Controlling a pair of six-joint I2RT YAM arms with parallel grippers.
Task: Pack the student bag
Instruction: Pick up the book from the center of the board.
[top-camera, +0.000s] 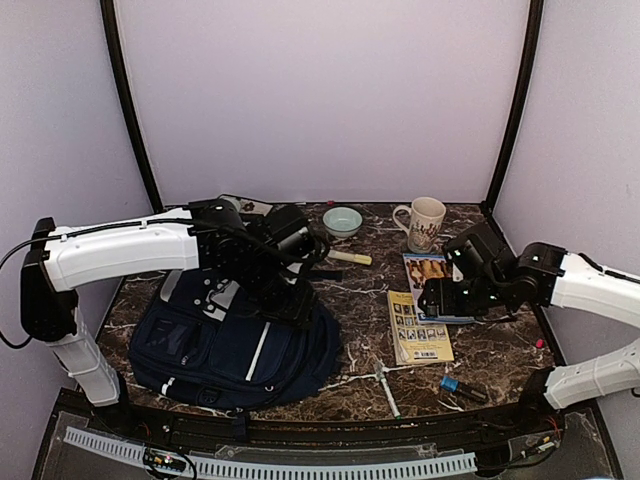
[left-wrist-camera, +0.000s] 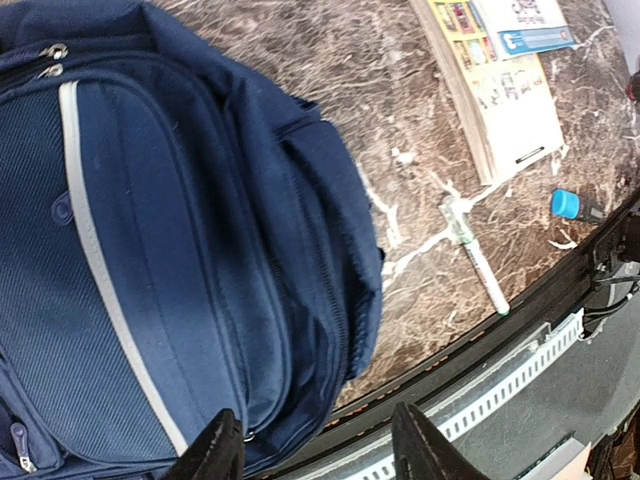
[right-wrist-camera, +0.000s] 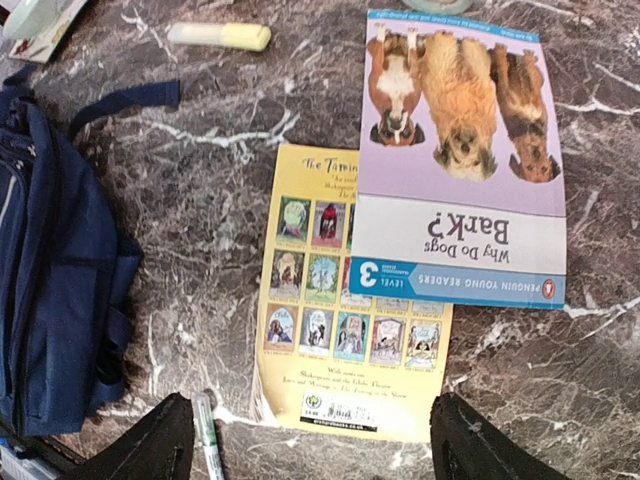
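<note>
Hovering spread and empty above the student bag (top-camera: 235, 345) at the bench's near-left corner, the left gripper (left-wrist-camera: 318, 450) likely seeks its zip. The right gripper (right-wrist-camera: 310, 442), also wide and empty, overlooks the books (right-wrist-camera: 460, 220).

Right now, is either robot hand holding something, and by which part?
Nothing is held. The left gripper is open above the navy blue fabric backpack. The right gripper is open above the yellow paperback book, with nothing between its fingers.

student bag (left-wrist-camera: 150, 250): matt woven cloth | table (right-wrist-camera: 180, 200): glossy veined marble | books (right-wrist-camera: 455, 160): glossy paper covers
</note>
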